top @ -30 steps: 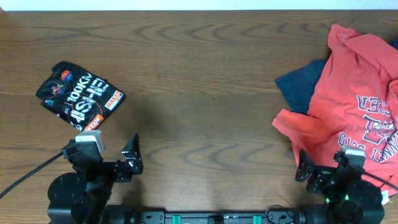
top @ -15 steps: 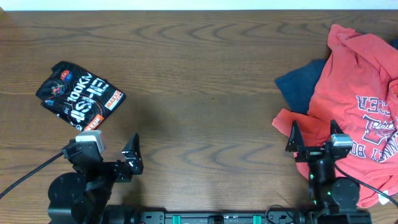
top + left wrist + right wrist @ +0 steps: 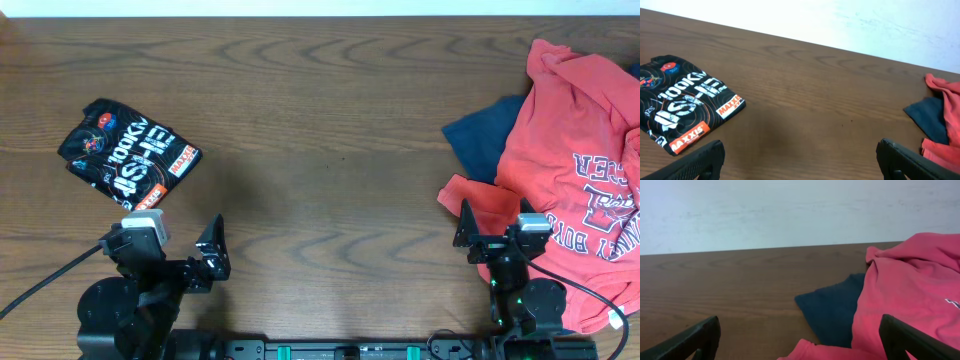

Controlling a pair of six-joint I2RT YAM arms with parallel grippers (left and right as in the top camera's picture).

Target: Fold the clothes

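The black jersey (image 3: 128, 151) with orange-red lines and logos lies folded at the table's left; it also shows in the left wrist view (image 3: 682, 102). The red printed T-shirt (image 3: 570, 160) lies crumpled at the right, over a navy garment (image 3: 487, 133); both show in the right wrist view, red (image 3: 910, 295) and navy (image 3: 832, 307). My left gripper (image 3: 800, 160) is open and empty near the front edge, right of the jersey. My right gripper (image 3: 800, 340) is open and empty at the red shirt's near left edge.
The wooden table (image 3: 330, 130) runs between the two piles. A pale wall (image 3: 790, 210) rises behind its far edge. Both arm bases stand at the front edge, with a black cable (image 3: 40, 280) trailing left.
My right arm has swung left and turned along the red shirt's near edge, now facing the table's far side. The left arm and the clothes have not moved.
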